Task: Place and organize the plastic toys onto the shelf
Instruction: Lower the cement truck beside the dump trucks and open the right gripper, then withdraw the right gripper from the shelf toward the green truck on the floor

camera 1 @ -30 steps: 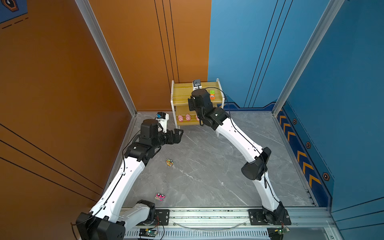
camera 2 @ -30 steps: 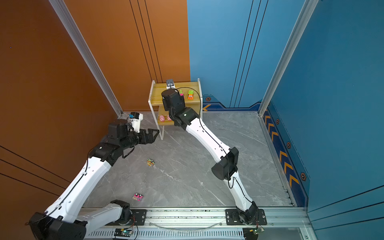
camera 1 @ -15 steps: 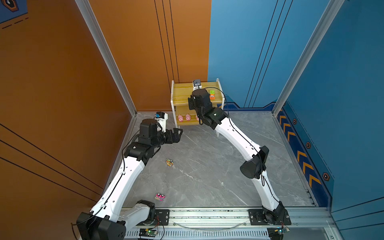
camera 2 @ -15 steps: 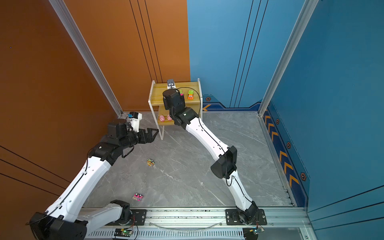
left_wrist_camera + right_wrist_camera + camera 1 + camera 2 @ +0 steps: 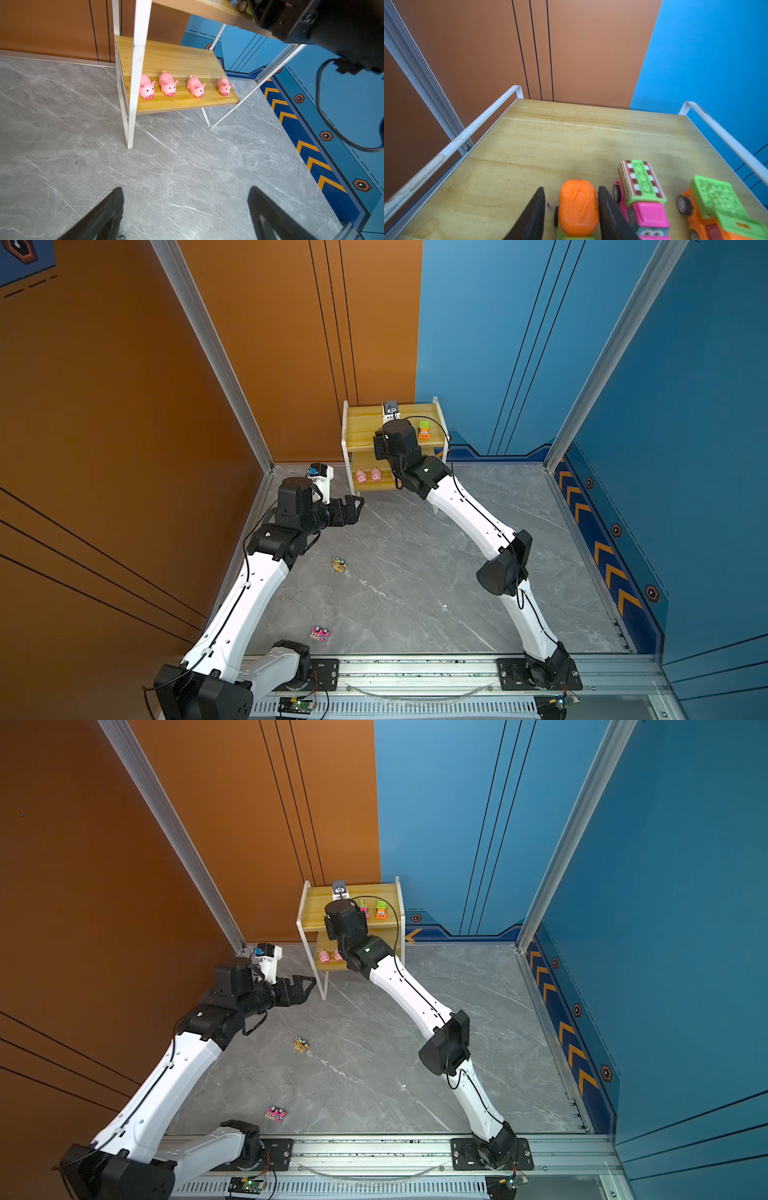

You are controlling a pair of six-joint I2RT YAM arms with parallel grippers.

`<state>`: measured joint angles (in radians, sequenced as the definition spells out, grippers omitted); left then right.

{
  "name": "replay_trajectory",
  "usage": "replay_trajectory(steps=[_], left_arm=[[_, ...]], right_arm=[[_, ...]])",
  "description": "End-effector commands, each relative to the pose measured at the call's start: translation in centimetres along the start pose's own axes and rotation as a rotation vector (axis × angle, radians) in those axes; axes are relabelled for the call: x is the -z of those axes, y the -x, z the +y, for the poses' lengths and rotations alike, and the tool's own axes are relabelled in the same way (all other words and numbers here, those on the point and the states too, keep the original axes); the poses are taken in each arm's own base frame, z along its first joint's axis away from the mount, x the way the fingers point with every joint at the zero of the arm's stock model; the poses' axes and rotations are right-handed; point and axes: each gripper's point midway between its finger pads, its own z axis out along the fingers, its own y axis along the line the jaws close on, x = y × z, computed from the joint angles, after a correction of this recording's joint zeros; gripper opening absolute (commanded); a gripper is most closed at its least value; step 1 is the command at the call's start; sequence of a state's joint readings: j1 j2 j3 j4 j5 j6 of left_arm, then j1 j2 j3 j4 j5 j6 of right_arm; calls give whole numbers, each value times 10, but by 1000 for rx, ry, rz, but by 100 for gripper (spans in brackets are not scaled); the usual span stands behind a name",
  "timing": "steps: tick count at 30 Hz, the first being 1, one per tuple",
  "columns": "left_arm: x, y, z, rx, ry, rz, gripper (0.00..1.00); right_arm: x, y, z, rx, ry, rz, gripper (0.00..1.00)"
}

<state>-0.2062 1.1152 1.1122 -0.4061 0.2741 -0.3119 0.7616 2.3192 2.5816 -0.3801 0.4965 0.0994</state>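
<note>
Right gripper [image 5: 571,188] is loosening off orange car [image 5: 578,207] on shelf [image 5: 550,135] top, jaws now slightly parted; left gripper [image 5: 186,188] is hovering, spread wide.

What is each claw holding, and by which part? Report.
Left claw: nothing, open above the floor. Right claw: fingers flank the sides of the orange-topped car on the shelf's top board; a gap shows on one side: hold cannot be told.

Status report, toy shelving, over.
Left gripper open, empty. Right gripper astride orange car on shelf top, barely open. Yellow car, pink car on floor; nothing blocking.
</note>
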Motion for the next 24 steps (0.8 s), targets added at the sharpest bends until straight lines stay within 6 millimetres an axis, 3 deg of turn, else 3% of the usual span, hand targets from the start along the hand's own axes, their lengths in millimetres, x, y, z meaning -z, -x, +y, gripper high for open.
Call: replay_trajectory(steps=[1,12,18,20,24], left_arm=[[-4,0,3,12,-15,-4,94],[-8,-1,13,25,13,-2,94],[-11,-4,32,47,88,-2,96],[-13,-6,38,56,120,0,97],[-14,-13,55,85,210,15,99]], right_arm=[[2,22,-3,-22,9,-65,48],[30,77,-4,1,32,-202,70],[74,115,-12,34,38,-255,78],[100,129,-19,55,41,-284,83],[146,129,-36,68,55,-295,90]])
